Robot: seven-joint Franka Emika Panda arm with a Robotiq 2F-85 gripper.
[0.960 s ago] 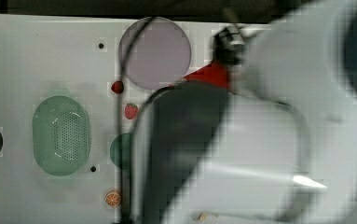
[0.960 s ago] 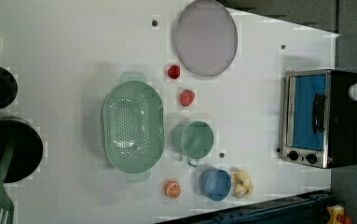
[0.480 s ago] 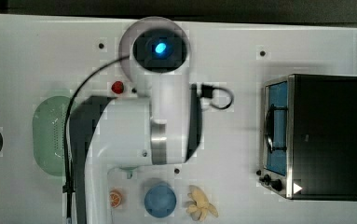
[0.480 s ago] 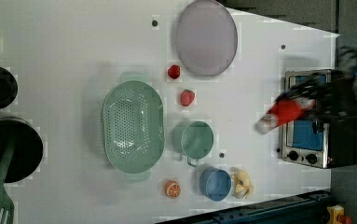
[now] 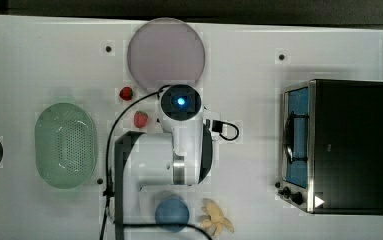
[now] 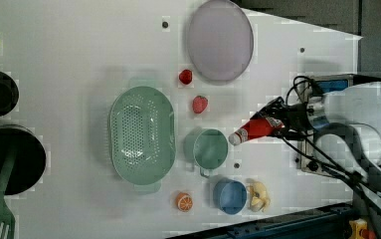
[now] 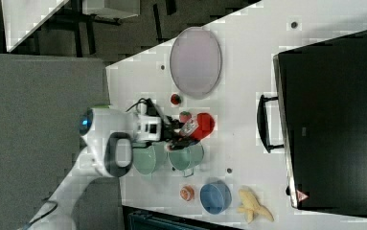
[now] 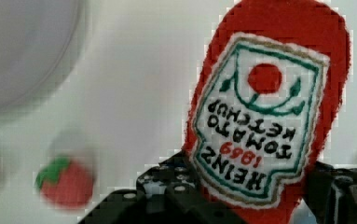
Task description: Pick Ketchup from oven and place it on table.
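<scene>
A white table [image 5: 259,65] is filling the scene, with dark floor showing beyond its edges in the right view. At the top view's right the black oven [image 5: 346,145] is standing with its blue glass door facing the table's middle. The white arm [image 5: 179,150] is reaching over the centre of the table. A pale round plate [image 6: 220,40] is lying at the far edge, a green colander [image 6: 142,132] is sitting well apart from the oven, and a green cup [image 6: 209,148] and a blue bowl [image 6: 229,196] are standing nearer. Two strawberries [image 6: 200,104] are lying between plate and cup.

The gripper [image 6: 283,119] is grasping the ketchup [image 6: 255,129] by its lower body; in the wrist view the black fingers [image 8: 167,191] are pressing either side of the label. The bottle is hanging tilted in the air, clear of the oven, its white cap pointing toward the cup in the left view.

The step in hand appears to be the carry to the table. The next move is calling for a descent onto a bare patch, clear of cup and strawberries, before the fingers part.
</scene>
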